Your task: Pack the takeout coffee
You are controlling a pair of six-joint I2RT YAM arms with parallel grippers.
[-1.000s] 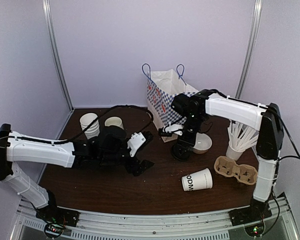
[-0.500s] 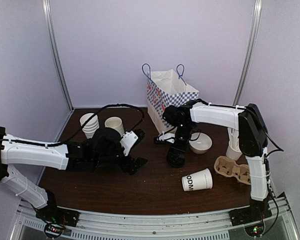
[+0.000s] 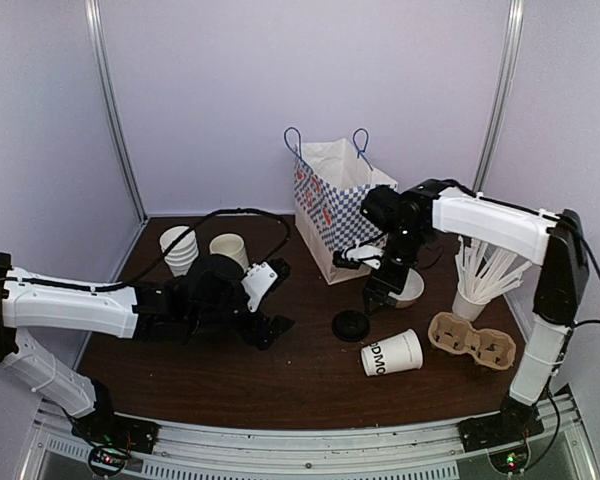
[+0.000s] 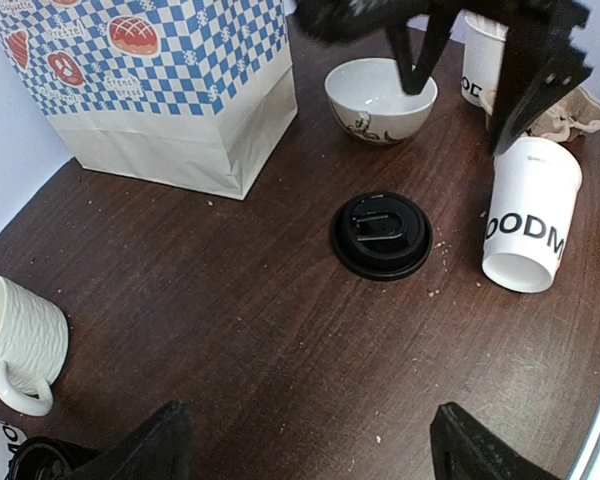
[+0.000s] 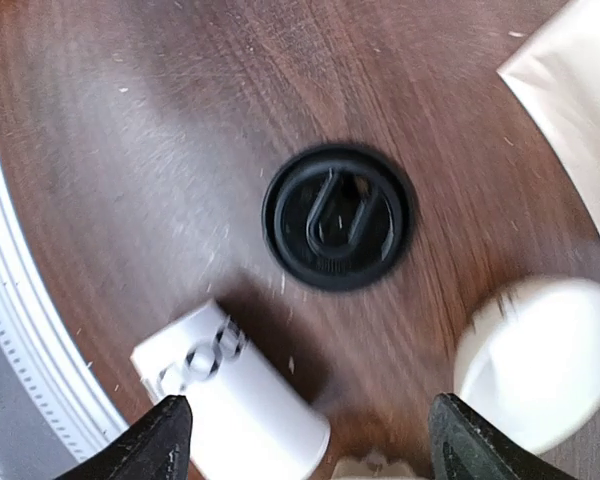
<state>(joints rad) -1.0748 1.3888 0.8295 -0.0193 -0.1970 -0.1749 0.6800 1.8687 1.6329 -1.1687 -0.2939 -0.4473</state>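
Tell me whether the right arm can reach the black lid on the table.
Probably yes: the lid lies alone on the table below the open right pincer, cup and bowl aside.

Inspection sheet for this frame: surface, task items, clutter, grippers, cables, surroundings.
Surface: dark brown wooden table, scattered crumbs.
Job's things: white paper cup with black lettering lies on its side, lidless; round black plastic lid flat on table, apart from it.
Clutter: blue-checked paper bag, white bowl, cardboard cup carrier, cream ribbed mug.
Grippers: left gripper open, empty; right gripper open, empty.
Cables: black cable loops over left arm.
Surroundings: pale lilac walls.
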